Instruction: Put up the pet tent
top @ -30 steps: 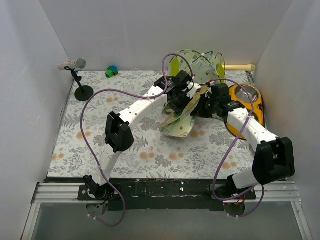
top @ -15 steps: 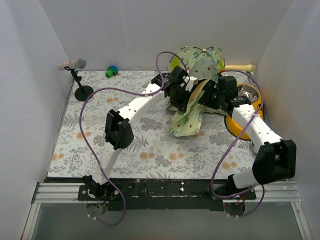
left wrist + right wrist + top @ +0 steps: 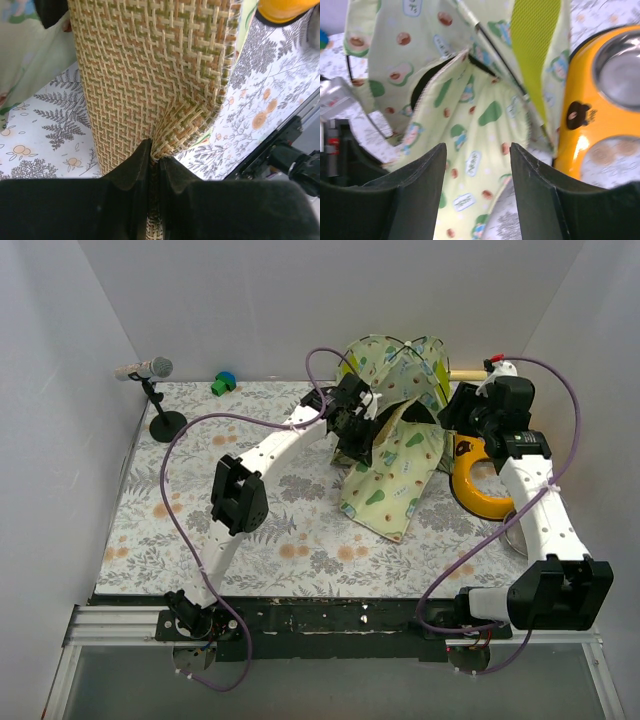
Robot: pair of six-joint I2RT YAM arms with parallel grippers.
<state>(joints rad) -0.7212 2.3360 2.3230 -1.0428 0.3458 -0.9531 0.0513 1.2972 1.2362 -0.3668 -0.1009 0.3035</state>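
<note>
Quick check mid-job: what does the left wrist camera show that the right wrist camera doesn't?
Only left wrist: the woven mat, pinched and creased between the shut fingers of the left gripper.

Only right wrist: the right gripper, open with nothing between its fingers. Beyond it is the pet tent, spread wide, with its black pole and lime-green mesh panel. A steel bowl sits in the orange feeder.

Both: tent fabric (a broad pale patch at the left wrist view's upper left), the feeder's orange edge, and the floral table cover.
</note>
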